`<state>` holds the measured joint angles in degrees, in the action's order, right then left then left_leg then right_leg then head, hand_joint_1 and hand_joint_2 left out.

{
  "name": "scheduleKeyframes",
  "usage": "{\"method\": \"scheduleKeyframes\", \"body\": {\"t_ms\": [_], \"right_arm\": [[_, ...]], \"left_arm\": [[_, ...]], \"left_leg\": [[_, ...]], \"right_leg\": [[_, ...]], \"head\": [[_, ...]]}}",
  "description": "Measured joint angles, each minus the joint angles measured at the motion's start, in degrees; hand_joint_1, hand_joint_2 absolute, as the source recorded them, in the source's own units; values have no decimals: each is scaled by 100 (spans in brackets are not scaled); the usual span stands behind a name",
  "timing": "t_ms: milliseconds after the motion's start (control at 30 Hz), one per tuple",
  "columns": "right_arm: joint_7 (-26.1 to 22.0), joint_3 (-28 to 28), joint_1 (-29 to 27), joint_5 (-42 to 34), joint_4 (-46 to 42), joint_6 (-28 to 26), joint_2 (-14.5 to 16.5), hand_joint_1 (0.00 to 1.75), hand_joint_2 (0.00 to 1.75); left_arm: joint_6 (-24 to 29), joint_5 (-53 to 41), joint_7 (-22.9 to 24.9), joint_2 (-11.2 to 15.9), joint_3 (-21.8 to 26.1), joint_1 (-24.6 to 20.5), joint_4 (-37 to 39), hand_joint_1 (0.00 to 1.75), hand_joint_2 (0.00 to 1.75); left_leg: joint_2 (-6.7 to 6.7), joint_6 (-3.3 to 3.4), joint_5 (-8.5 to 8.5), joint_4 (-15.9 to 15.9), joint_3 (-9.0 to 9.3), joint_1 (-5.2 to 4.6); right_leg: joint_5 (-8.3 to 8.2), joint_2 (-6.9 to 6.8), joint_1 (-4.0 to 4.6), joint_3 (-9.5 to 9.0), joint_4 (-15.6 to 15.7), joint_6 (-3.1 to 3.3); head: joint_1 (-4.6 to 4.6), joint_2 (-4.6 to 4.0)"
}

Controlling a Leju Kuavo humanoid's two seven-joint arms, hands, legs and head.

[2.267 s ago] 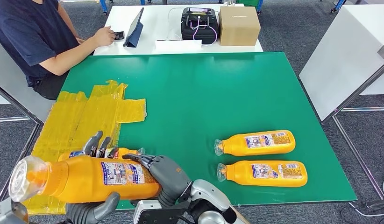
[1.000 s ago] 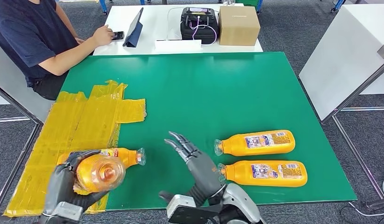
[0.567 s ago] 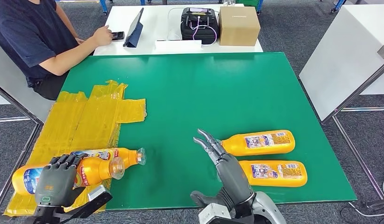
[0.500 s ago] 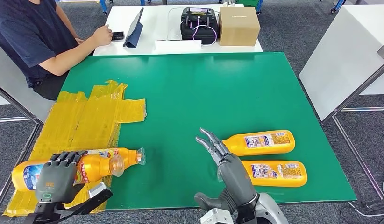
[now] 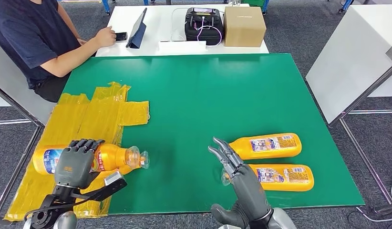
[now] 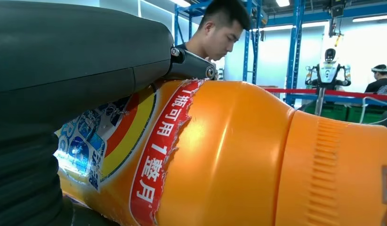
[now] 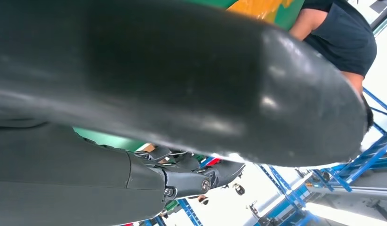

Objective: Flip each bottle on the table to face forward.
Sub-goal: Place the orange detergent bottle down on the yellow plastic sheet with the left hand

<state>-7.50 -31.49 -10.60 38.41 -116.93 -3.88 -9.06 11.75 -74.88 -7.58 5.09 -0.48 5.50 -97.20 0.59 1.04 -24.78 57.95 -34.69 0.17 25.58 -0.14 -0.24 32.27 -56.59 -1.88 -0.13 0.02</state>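
My left hand (image 5: pixel 78 162) grips an orange bottle (image 5: pixel 114 157) around its label, level, with its cap end pointing right over the yellow patch. In the left wrist view the bottle (image 6: pixel 229 155) sits close against my hand (image 6: pixel 64 70). The clear cap of a second bottle (image 5: pixel 144 160) peeks out just behind it. Two more orange bottles (image 5: pixel 265 145) (image 5: pixel 280 177) lie side by side at the front right, labels up, caps to the left. My right hand (image 5: pixel 238 175) is open, fingers straight, beside their cap ends. It holds nothing in the right wrist view (image 7: pixel 135 94).
Yellow tape (image 5: pixel 103 114) covers the left part of the green table (image 5: pixel 199 90). A person (image 5: pixel 32 38) sits at the back left by a white table with a tablet (image 5: pixel 137 31), a black case (image 5: pixel 202 24) and a cardboard box (image 5: pixel 244 25). Another white table (image 5: pixel 356 52) stands right.
My right hand let go of the bottle and moved right to the two bottles. My left hand swung the bottle from raised to level, cap end to the right, low over the yellow patch.
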Motion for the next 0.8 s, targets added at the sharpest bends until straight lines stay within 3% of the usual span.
{"method": "scheduleKeyframes", "body": {"t_ms": [367, 400, 500, 533, 767, 800], "right_arm": [[27, 47, -125, 49, -13, -9, -79, 0, 0], [29, 48, -133, 54, -13, -11, -87, 0, 0], [88, 55, -139, 69, -12, -32, -120, 0, 0], [117, 66, -141, 66, -10, -46, -137, 0, 0], [199, 257, -346, -91, 21, -209, -328, 0, 0], [199, 281, -363, -138, 32, -205, -350, 0, 0]], "left_arm": [[-377, -105, 510, -21, -381, -1399, 1063, 175, 175], [-388, -101, 530, -22, -385, -1462, 1139, 167, 175], [-491, -93, 662, -24, -389, -1726, 1489, 36, 175], [-534, -87, 710, -24, -384, -1855, 1671, 0, 175], [-779, -180, 1014, -24, -325, -2628, 3000, 0, 175], [-831, -207, 1060, -22, -321, -2713, 3167, 0, 131]], "left_leg": [[-5, 1, 3, 0, 5, 0], [-6, 1, 2, 0, 5, 0], [-3, 1, 2, 1, -1, 0], [-2, 1, 2, 1, -3, 0], [-3, 1, 3, 1, -3, 0], [-3, 1, 3, 1, -3, 0]], "right_leg": [[-3, 0, 1, -8, -2, -2], [-3, 1, 0, -6, -2, -2], [-2, -1, 0, -2, -2, -2], [-2, -1, 0, -1, -2, -2], [-3, -1, 0, -4, -2, -2], [-3, -1, 0, -4, -2, -2]], "head": [[-1, 0], [-1, 0], [-1, 0], [-1, 0], [-1, 0], [-1, 0]]}}
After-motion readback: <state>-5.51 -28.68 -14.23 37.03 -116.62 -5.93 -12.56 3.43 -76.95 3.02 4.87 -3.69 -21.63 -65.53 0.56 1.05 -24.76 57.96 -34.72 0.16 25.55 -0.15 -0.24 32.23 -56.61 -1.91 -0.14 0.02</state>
